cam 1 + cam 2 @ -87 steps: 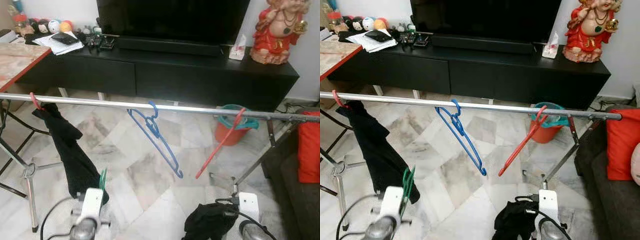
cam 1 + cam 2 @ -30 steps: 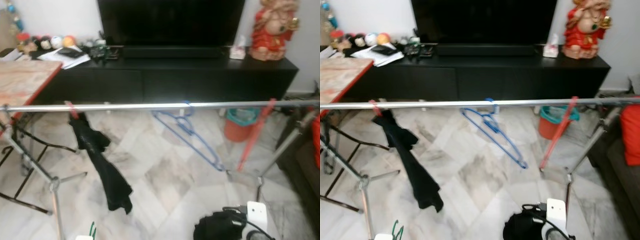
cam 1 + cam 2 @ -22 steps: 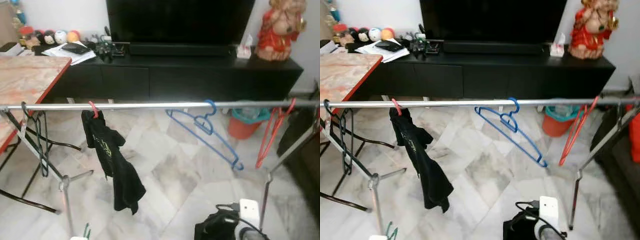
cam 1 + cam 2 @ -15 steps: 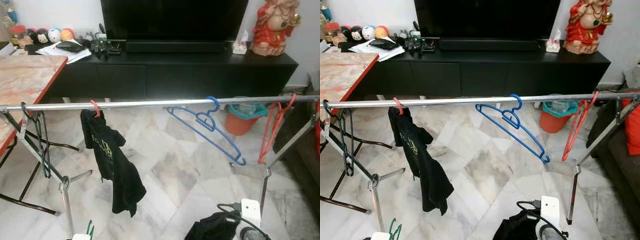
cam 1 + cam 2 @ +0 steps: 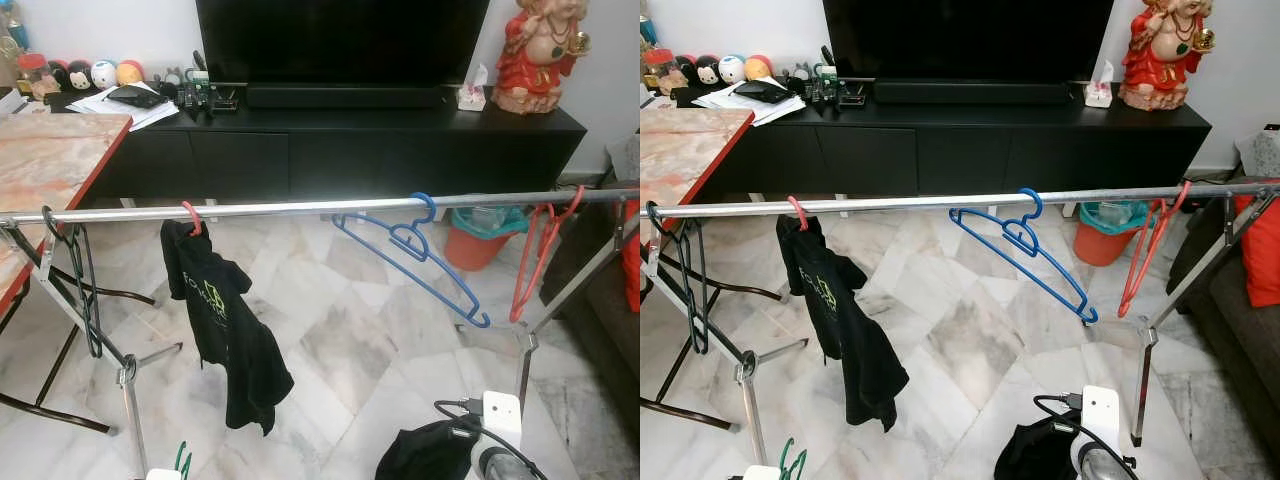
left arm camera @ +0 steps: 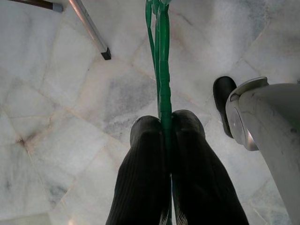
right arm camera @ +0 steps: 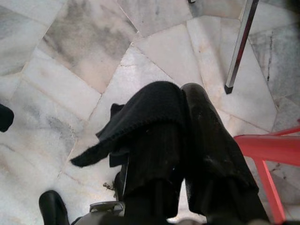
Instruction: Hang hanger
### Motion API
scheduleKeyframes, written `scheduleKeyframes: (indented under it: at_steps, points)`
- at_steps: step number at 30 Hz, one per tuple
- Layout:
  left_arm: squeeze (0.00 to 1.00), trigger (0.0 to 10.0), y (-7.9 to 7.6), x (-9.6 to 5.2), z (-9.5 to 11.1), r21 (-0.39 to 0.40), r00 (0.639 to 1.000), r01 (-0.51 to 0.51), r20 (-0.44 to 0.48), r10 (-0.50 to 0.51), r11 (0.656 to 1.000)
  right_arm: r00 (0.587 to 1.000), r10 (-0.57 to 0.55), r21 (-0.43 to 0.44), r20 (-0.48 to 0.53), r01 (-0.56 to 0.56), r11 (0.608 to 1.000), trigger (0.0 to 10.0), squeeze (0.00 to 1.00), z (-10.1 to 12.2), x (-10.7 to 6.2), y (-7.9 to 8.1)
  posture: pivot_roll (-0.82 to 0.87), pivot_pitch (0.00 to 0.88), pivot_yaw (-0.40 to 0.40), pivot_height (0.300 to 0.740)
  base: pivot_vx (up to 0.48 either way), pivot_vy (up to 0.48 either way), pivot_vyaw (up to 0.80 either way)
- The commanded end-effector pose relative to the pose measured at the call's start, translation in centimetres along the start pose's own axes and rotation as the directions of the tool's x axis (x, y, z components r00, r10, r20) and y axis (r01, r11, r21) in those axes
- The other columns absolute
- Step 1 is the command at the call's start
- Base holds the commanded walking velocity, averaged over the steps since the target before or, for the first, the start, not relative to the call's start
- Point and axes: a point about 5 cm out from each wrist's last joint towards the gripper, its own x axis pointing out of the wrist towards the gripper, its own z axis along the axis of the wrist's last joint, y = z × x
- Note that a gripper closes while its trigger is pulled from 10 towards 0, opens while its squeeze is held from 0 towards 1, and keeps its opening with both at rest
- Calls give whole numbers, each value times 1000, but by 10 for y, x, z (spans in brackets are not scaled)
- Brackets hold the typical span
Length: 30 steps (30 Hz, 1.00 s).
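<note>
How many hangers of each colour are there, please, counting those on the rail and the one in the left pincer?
Black hanger: 1
Red hangers: 2, one carrying a black shirt, one bare
Blue hanger: 1
Green hanger, in the left pincer: 1
Total: 5

green hanger (image 5: 181, 460) cut off by bottom edge; rail (image 5: 300, 208) ends cropped.

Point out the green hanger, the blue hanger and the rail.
green hanger (image 6: 161, 70), left wrist view, its thin stem above the fingers.
blue hanger (image 5: 428, 272), left eye view, its long sloping arm.
rail (image 5: 300, 208), left eye view, bare mid-span.
</note>
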Motion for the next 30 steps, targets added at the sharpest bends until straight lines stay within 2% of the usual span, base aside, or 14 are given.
scheduleKeyframes:
  at_steps: [1,10,15,30]
  points:
    - [0,10000,-1,-1,-2,22,1000,12,-2,-12,1000,999,-16,23,33,15,1000,10000,0,8,1,-2,-107,0,14,740,0,0,0]
    - [0,10000,-2,2,12,25,1000,14,16,-14,1000,998,-20,23,62,19,1000,10000,0,14,3,3,-104,0,23,740,-87,0,0]
    - [0,10000,5,2,11,41,1000,4,13,-5,999,996,-2,12,93,1,1000,10000,0,20,3,16,-107,0,50,740,-272,0,0]
    - [0,10000,13,1,9,57,1000,-11,7,10,998,988,6,27,157,-10,1000,10000,0,28,2,31,-114,0,81,740,-291,0,0]
